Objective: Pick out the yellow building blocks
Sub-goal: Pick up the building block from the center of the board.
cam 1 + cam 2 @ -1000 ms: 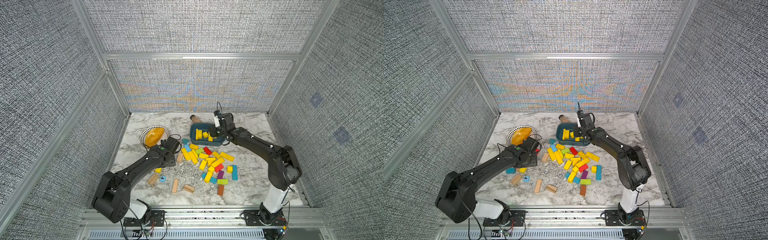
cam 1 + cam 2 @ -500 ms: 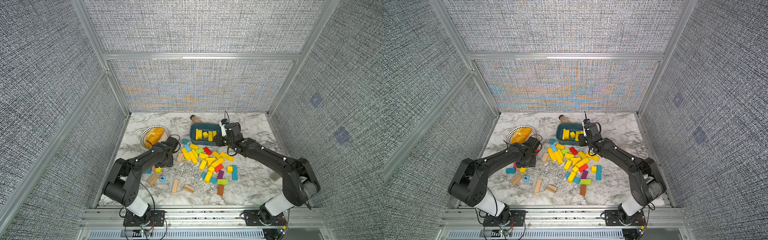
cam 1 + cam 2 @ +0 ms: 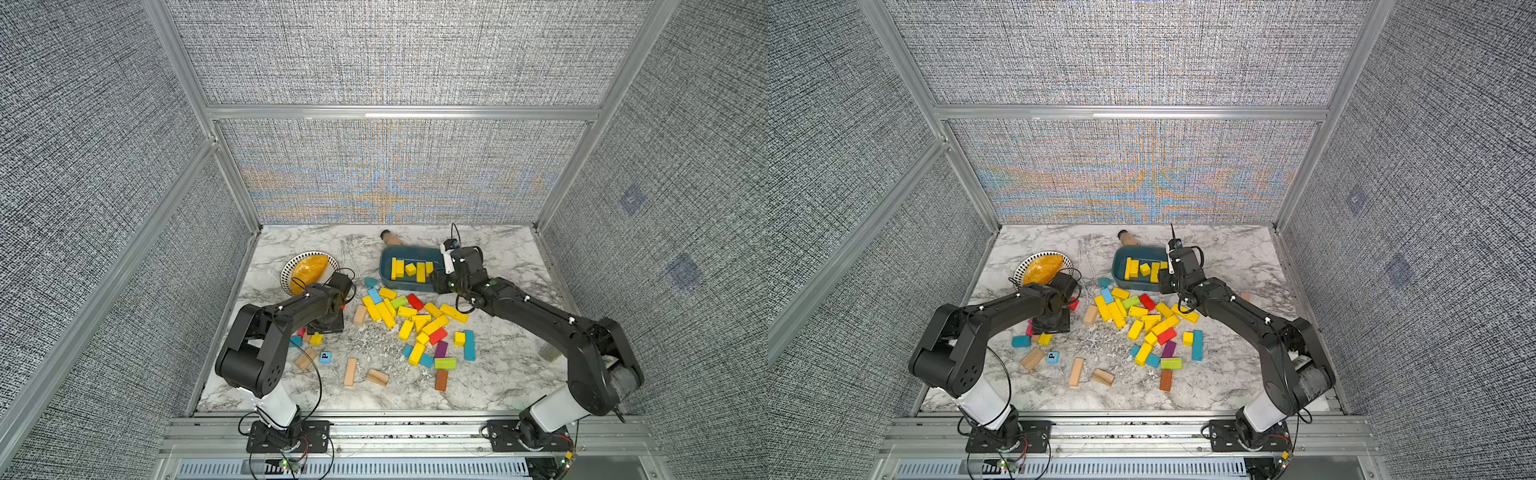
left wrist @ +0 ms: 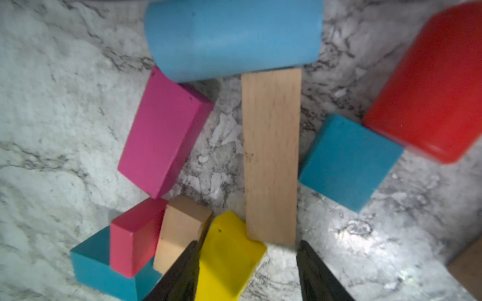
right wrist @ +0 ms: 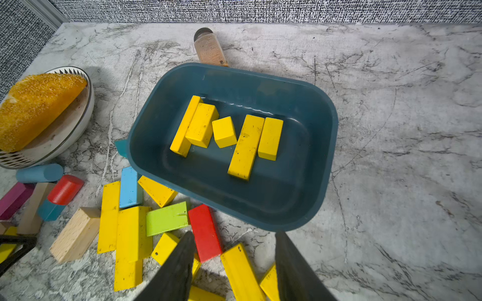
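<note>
Yellow painted wooden building blocks [image 5: 224, 131], four matte bars and one near-cube, lie inside the dark teal rounded plastic tray [image 5: 320, 166]. Further yellow bars lie in the mixed pile of coloured blocks [image 3: 415, 320] on the veined marble tabletop [image 3: 498, 374], just in front of the tray. One small yellow block [image 4: 227, 260] sits between the spread fingers of the left gripper [image 4: 247, 245]. One finger touches it and the other stands clear, so it is not clamped. A flat unpainted wood plank [image 4: 271, 156] lies beside it. The right gripper [image 5: 234, 234] hangs with its jaws apart and empty at the tray's near rim. A second ago it stood over the tray interior. The left gripper has come down toward the blocks, and its arm is now folded more upright.
</note>
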`<state>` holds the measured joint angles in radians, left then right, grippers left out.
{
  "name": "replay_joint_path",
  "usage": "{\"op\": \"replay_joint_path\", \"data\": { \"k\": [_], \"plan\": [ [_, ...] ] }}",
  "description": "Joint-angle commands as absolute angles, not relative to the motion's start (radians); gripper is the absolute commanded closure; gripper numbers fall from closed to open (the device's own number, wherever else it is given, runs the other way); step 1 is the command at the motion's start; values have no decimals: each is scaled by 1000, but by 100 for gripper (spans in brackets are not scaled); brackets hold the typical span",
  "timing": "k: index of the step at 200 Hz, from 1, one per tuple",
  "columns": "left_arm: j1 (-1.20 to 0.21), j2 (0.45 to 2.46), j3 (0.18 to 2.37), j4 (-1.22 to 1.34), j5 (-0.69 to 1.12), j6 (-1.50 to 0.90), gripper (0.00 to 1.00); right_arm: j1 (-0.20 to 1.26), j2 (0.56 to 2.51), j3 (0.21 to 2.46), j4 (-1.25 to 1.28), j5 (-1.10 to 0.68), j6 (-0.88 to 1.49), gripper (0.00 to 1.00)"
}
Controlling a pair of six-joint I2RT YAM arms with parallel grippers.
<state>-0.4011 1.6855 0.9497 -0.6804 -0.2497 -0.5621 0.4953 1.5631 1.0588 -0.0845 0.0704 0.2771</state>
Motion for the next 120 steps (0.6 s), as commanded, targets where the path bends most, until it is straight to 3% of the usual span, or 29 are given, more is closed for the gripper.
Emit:
{"op": "replay_joint_path", "data": {
  "k": [1, 48, 120],
  "plan": [
    [-395, 1675, 928, -674, -197, -571, 40, 496, 1554, 1055, -68, 74, 282, 48],
    [-384, 1640, 892, -674, -159, -573, 43, 495, 1550, 1053, -69, 74, 282, 48],
    [-386, 1633, 872, -672, -115, -577, 70, 496, 1544, 1047, -71, 74, 284, 49]
  ]
}}
